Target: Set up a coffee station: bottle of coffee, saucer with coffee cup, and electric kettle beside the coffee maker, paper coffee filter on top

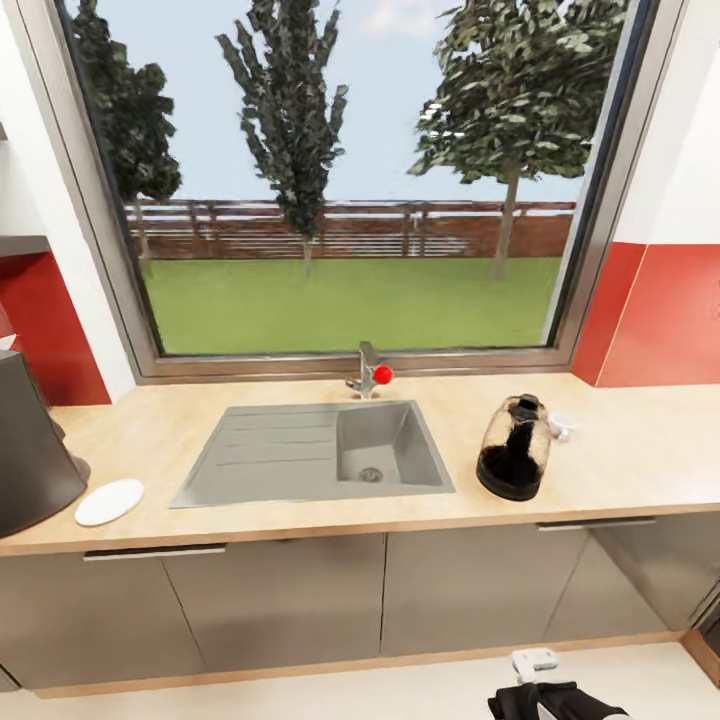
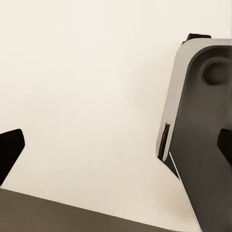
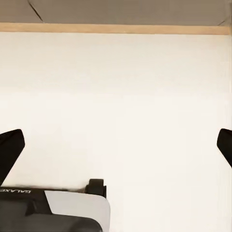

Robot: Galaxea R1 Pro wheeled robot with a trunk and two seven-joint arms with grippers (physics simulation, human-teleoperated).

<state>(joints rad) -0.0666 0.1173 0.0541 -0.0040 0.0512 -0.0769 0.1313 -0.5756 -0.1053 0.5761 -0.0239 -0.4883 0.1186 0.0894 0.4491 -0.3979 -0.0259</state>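
Head view alone shows saucer [image 1: 109, 501] beside sink [image 1: 312, 453].

Wooden countertop [image 1: 640, 450] under a window [image 1: 340, 170]: grey sink [image 1: 310, 455], electric kettle [image 1: 514, 447] right, white saucer [image 1: 109, 501] left.

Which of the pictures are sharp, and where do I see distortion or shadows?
Head view: bright, even daylight; the window frame leans, showing wide-angle distortion; the electric kettle casts hardly any shadow on the countertop. Both wrist views: sharp but nearly featureless pale floor.
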